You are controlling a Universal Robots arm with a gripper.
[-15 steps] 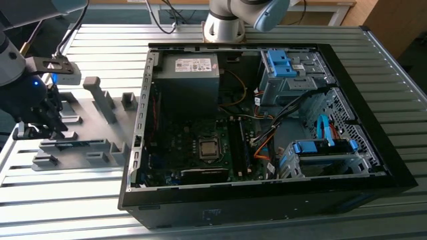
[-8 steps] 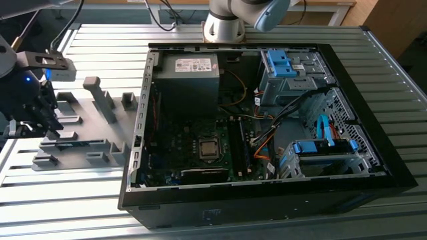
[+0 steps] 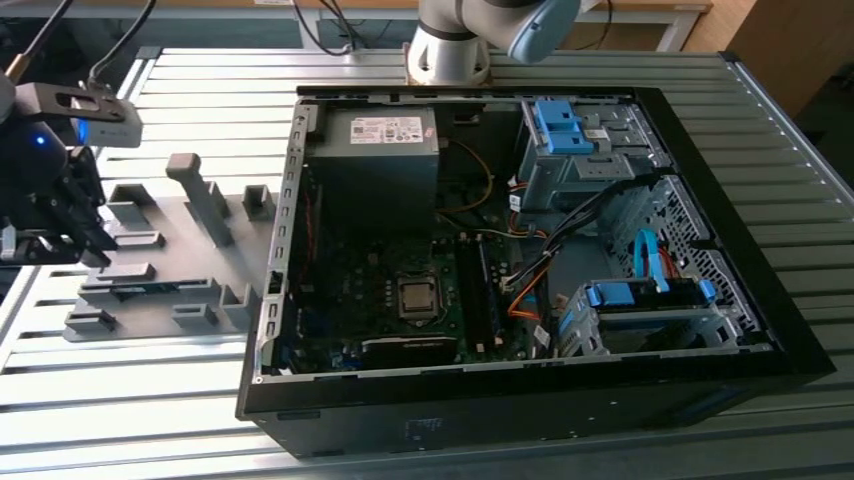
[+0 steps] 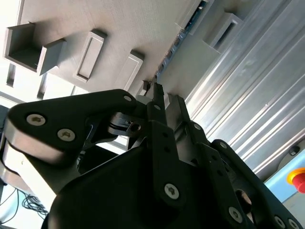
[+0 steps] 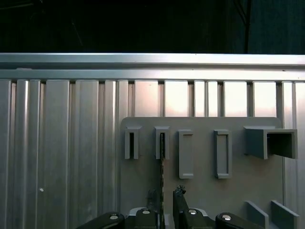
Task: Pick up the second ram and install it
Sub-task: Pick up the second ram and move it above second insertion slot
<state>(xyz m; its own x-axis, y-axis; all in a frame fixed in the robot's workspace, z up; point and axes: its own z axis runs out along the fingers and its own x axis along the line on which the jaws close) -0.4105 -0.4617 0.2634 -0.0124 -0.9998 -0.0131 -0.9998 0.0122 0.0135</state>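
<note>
memory stick (image 3: 144,290): on edge in grey tray (image 3: 167,255) slot, exterior view's lower left | gripper (image 5: 165,194): fingers spread astride it, not pinching | handling judged light, stiff, fragile; grip flat faces mid-length, avoid contacts

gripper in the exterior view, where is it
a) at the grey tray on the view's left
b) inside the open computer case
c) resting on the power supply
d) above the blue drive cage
A: the gripper hangs at the grey tray on the exterior view's left, near the ram stick that sits in the tray, and well apart from the open computer case.
</note>
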